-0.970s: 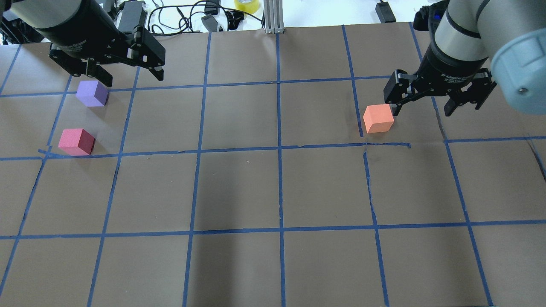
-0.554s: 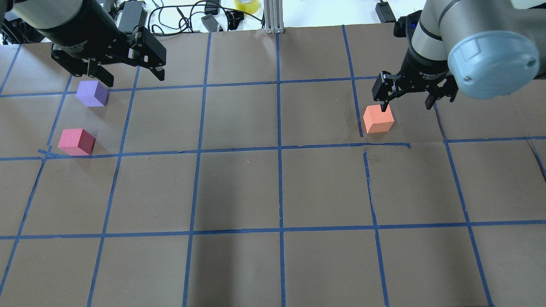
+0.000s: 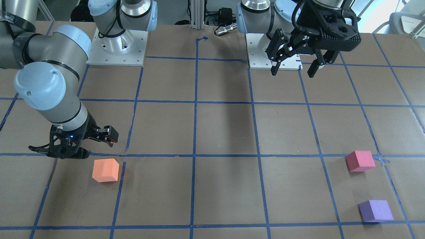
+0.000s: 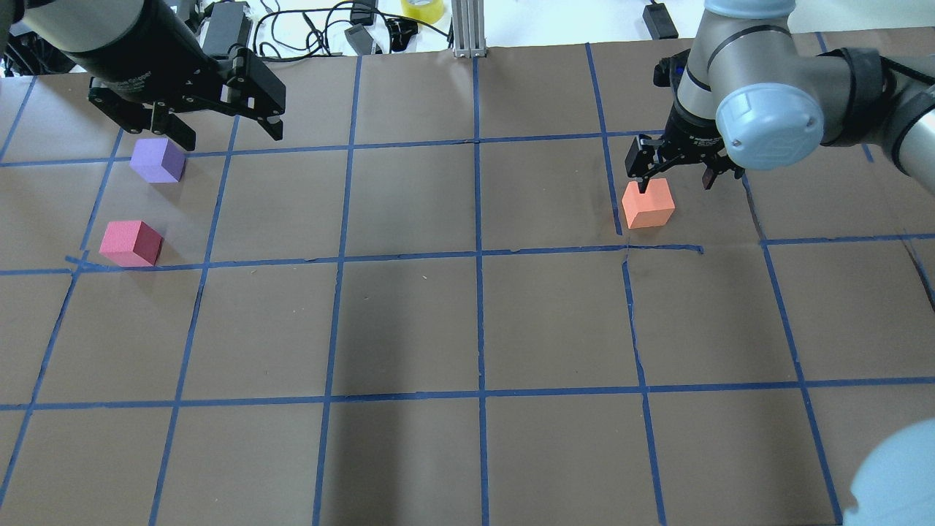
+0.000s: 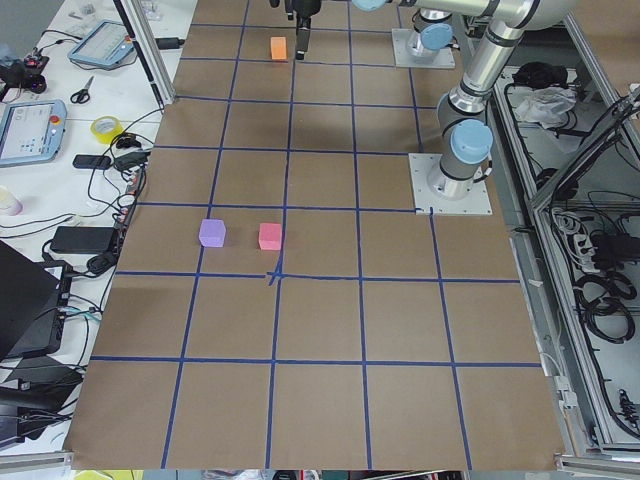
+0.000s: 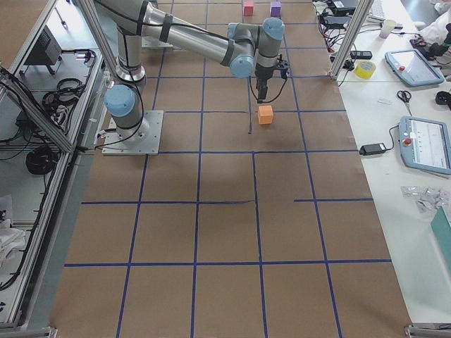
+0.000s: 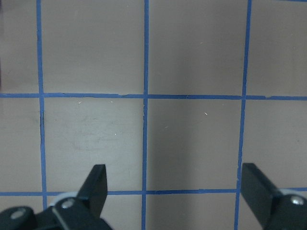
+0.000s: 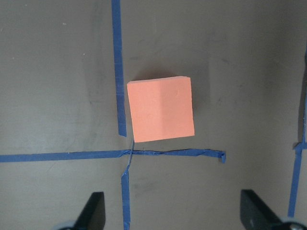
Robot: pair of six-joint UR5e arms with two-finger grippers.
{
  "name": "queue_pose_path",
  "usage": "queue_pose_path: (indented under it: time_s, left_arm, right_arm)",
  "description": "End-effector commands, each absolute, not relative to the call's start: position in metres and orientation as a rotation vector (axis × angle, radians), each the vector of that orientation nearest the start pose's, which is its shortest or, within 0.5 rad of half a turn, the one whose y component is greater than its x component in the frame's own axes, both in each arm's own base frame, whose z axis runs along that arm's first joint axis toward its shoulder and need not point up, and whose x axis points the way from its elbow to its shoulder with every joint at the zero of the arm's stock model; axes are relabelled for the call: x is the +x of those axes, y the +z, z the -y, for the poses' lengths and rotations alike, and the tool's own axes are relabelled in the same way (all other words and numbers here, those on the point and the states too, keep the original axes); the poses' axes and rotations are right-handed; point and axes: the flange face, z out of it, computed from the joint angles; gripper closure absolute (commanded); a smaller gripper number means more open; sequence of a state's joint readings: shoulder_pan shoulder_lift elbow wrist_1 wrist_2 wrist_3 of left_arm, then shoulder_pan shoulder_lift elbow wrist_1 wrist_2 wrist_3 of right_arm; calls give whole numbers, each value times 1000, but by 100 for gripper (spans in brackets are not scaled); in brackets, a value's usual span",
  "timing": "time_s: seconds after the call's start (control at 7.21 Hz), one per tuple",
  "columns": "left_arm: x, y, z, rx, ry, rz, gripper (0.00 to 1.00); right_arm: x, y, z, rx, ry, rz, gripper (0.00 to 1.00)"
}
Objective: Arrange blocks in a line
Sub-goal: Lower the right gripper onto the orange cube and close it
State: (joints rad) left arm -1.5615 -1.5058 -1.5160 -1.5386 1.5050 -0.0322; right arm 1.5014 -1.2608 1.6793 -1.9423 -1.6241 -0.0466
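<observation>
The orange block (image 4: 648,203) sits on the brown paper on the right in the overhead view, on the left in the front view (image 3: 105,170), and also shows in the right wrist view (image 8: 160,109). My right gripper (image 4: 676,184) is open and hovers close by it; the block lies ahead of the fingers, not between them. The purple block (image 4: 157,160) and the pinkish-red block (image 4: 131,242) sit near each other at the far left. My left gripper (image 4: 226,135) is open and empty, raised high, well away from the purple block; its wrist view shows only bare paper and blue tape.
Blue tape lines grid the table (image 4: 409,321). Cables, a yellow tape roll (image 4: 422,7) and an aluminium post (image 4: 467,29) lie along the far edge. The arm base plates (image 3: 116,49) stand at the robot's side.
My right arm has swung left in the overhead view, bringing its open gripper in close to the orange block. The left gripper and all three blocks have stayed put.
</observation>
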Motion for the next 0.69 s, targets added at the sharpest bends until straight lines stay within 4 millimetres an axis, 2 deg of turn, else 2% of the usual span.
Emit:
queue_pose_path:
  time_s: [0.0,0.28,0.55]
  left_arm:
    - [-135,549,476,-58,-240,-3200,0]
    - [-136,547,477,-58,-235,-3201,0]
    - [-136,547,477,-58,-235,-3201,0]
  right_arm:
    - [81,262,609,47,90,-3187,0]
    - [81,250,612,58,119,-3179,0]
    - [81,230,618,48,139,-3179,0]
